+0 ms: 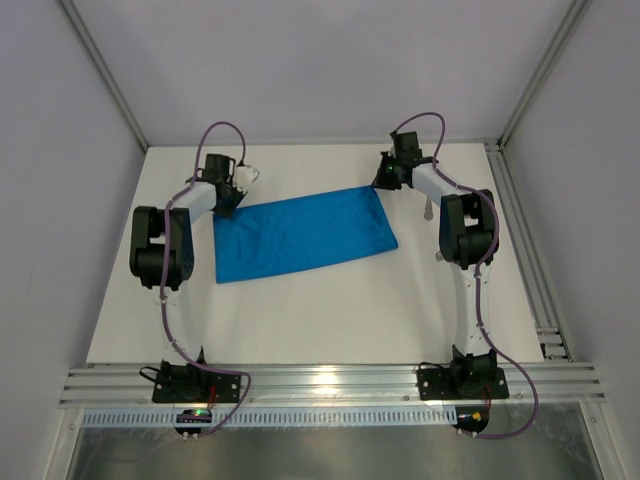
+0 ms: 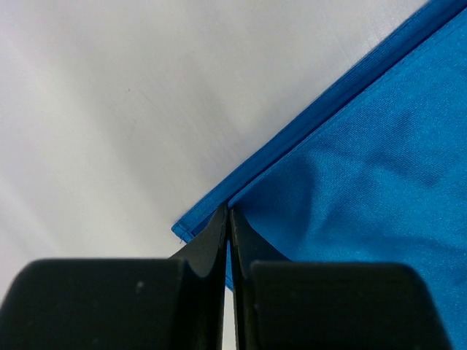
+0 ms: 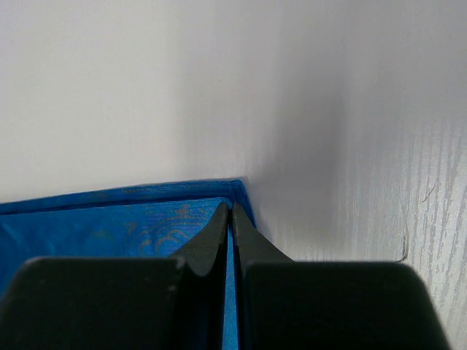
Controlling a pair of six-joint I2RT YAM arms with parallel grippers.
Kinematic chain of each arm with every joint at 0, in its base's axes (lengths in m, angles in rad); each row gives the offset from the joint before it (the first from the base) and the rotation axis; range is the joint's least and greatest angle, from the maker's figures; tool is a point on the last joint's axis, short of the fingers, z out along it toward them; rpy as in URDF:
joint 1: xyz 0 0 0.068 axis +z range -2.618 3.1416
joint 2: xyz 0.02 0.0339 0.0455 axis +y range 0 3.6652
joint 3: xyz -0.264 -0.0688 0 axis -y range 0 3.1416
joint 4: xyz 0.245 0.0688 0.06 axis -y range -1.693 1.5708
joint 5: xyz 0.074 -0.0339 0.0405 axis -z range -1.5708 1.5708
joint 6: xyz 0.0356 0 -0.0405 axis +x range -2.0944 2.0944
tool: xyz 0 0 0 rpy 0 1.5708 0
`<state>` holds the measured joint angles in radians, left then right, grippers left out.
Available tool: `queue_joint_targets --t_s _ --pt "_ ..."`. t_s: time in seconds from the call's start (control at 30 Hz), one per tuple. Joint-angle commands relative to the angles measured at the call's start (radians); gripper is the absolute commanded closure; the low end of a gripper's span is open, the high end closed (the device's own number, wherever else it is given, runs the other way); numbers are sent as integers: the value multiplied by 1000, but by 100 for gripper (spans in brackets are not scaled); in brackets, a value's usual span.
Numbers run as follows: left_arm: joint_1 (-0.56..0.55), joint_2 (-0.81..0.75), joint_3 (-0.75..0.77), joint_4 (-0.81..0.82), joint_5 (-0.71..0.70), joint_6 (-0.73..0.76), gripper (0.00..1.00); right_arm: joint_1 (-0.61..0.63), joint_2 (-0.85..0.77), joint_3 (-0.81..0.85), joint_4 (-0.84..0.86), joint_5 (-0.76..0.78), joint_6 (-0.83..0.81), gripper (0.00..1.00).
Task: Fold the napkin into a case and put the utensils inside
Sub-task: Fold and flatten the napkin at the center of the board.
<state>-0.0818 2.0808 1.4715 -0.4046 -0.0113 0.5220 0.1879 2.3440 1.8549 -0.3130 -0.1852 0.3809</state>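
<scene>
The bright blue napkin (image 1: 300, 235) lies on the white table (image 1: 300, 320), folded into a wide rectangle with two layers showing at its far edge. My left gripper (image 1: 228, 205) is down at its far left corner, shut on the top layer (image 2: 365, 168) right at the hem, with the fingertips (image 2: 228, 210) together. My right gripper (image 1: 383, 183) is shut on the far right corner (image 3: 95, 226), tips (image 3: 230, 205) meeting just inside the edge. The silver utensils (image 1: 427, 210) lie to the right of the napkin, mostly hidden behind my right arm.
An aluminium rail (image 1: 520, 240) runs along the table's right side, and another (image 1: 330, 385) crosses the near edge by the arm bases. White enclosure walls stand on three sides.
</scene>
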Motion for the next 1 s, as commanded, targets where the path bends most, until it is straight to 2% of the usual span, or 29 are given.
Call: queue_joint_targets --t_s 0.0,0.03,0.07,0.2,0.3,0.47,0.5,0.7,0.8,0.97 --pt "7 13 49 -3 -15 -20 100 -7 -42 7 43 36 12 96" --pt "7 16 50 -8 -15 -20 98 -7 -38 10 40 35 10 96" --pt "7 18 49 -8 -15 -19 91 -7 -32 12 37 38 10 91" --pt "7 2 49 -16 -19 -34 64 -7 -34 36 8 67 -3 59" --pt "7 -37 62 -13 -24 -48 51 -7 -58 56 -6 99 -34 54" --pt "7 -141 90 -98 14 -108 49 1 -181 17 -49 147 -88 53" --pt "7 -165 85 -123 52 -117 50 5 -210 -40 -63 170 -108 53" --pt "-9 -369 -83 -305 184 -108 58 15 -445 -393 -87 181 -123 48" --pt "-44 -409 -186 -367 172 -88 61 13 -505 -517 -110 126 -132 48" --pt "-90 -418 -333 -333 125 -82 67 13 -546 -678 -54 11 -106 48"
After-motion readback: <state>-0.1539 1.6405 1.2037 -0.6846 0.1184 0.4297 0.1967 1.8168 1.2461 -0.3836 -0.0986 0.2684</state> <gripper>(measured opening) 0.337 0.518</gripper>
